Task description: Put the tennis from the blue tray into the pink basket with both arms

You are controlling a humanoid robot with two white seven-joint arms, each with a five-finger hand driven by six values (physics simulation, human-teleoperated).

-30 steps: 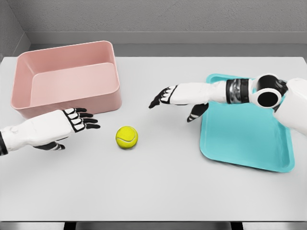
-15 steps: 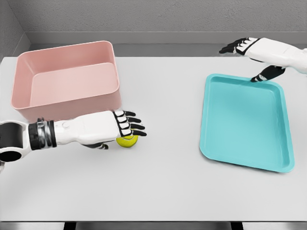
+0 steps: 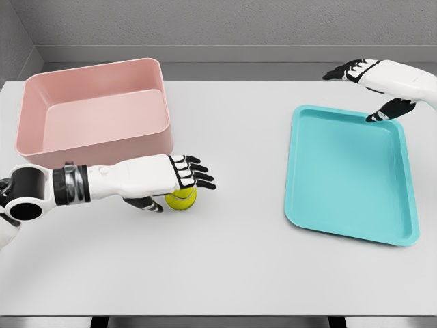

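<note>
The yellow tennis ball (image 3: 183, 200) lies on the white table, just in front of the pink basket (image 3: 102, 145) and well left of the blue tray (image 3: 348, 178). My left hand (image 3: 176, 179) lies over the ball's top with its fingers stretched flat and spread. Its thumb sits low at the ball's left, and the fingers are not closed around the ball, whose upper half is hidden. My right hand (image 3: 365, 76) hovers open past the tray's far right corner, holding nothing. There is nothing in the tray or the basket.
The table's front edge (image 3: 218, 316) runs along the bottom of the view. A grey wall stands behind the table. The basket's near wall is right behind my left hand.
My left arm has reached right and laid its hand over the ball. My right arm has pulled back from the table's middle to the far right, beyond the tray.
</note>
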